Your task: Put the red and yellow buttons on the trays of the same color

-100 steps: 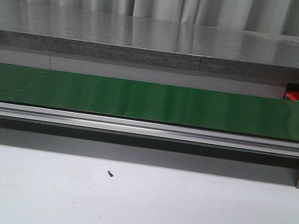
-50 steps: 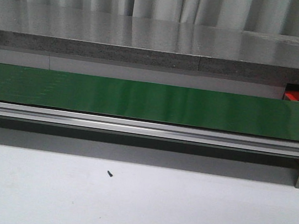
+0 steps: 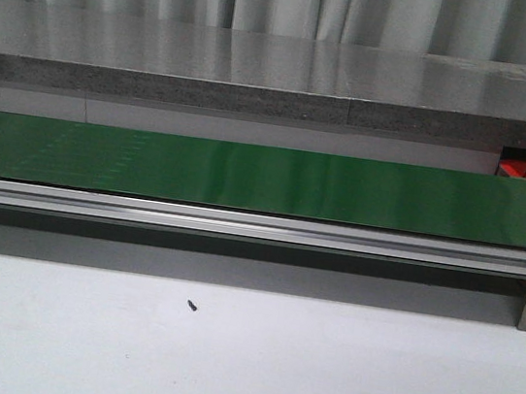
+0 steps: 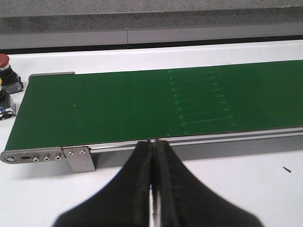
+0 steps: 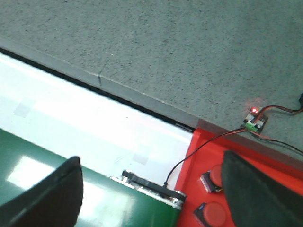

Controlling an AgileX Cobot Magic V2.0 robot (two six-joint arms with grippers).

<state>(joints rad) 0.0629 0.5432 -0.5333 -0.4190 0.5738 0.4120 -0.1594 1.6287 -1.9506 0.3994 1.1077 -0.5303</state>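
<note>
The right end effector (image 5: 151, 198) hangs wide open and empty above the red plastic tray (image 5: 265, 189), where two red round buttons (image 5: 218, 176) lie. The left end effector (image 4: 152, 156), closed on nothing, should wait by the bare green conveyor belt (image 4: 142, 104), descending only once a button arrives.

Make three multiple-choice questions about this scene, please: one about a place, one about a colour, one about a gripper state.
1. Where do the red buttons lie?
A. on the green belt
B. on the red tray
C. on the white table

2. What colour is the conveyor belt?
A. green
B. blue
C. black

3. How is the left gripper?
A. open wide
B. shut on a button
C. shut, holding nothing

Answers: 1 B, the right wrist view shows them on the red tray. 2 A, it is green in all views. 3 C, its fingers meet with nothing between.
</note>
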